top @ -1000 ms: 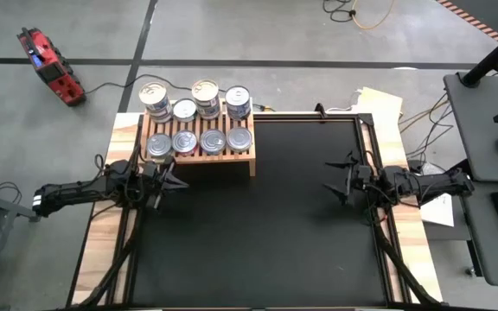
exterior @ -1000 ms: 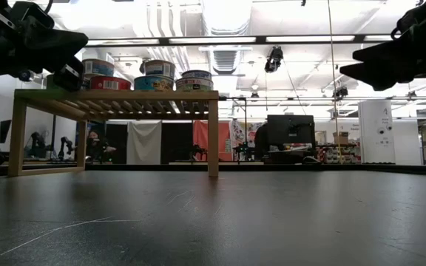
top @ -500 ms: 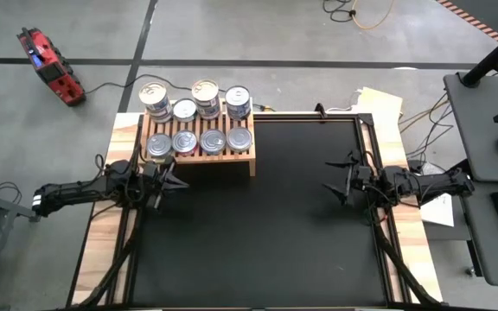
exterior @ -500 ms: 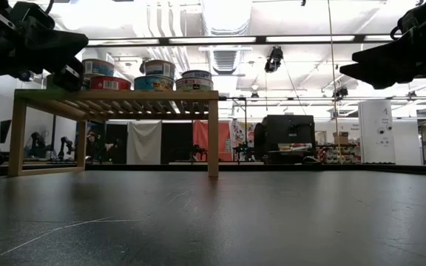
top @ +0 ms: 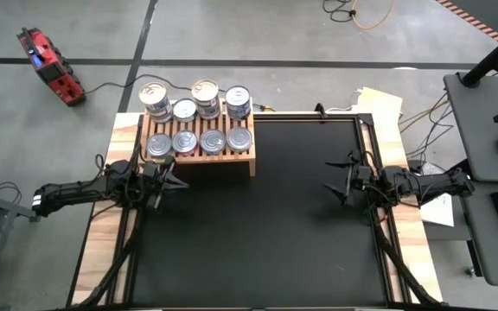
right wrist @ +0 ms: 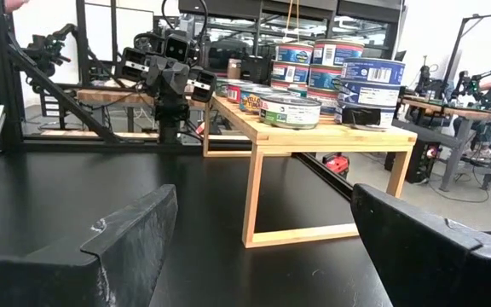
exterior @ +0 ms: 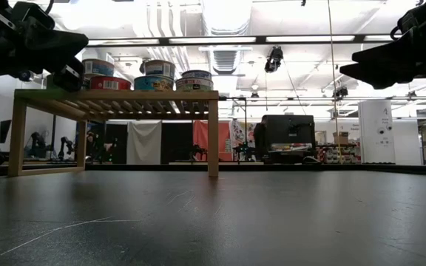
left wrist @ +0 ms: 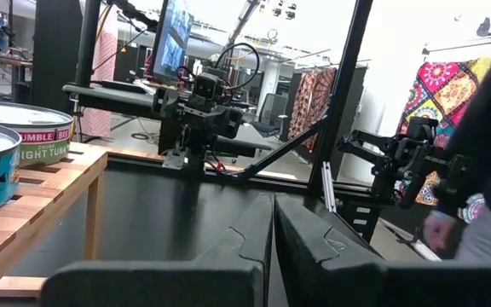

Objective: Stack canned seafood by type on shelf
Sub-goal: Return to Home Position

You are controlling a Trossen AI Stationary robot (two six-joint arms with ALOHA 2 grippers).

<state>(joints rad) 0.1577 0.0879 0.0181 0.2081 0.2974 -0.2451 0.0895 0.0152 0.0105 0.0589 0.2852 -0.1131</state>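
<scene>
Showing the parked pose at task's end. Nearest, over the black mat [top: 258, 242], right gripper [top: 328, 175] with jaws spread wide, empty; left gripper [top: 178, 175] clenched on nothing, just short of the shelf [top: 252, 160]. Beyond, canned seafood [top: 213, 139] sorted in two rows on the slats, rear stacks taller. Arms held well apart at the mat's sides, apparently sparing the stacks.

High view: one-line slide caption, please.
Tins grouped on the shelf; left gripper shut beside it, right gripper open across the mat.
</scene>
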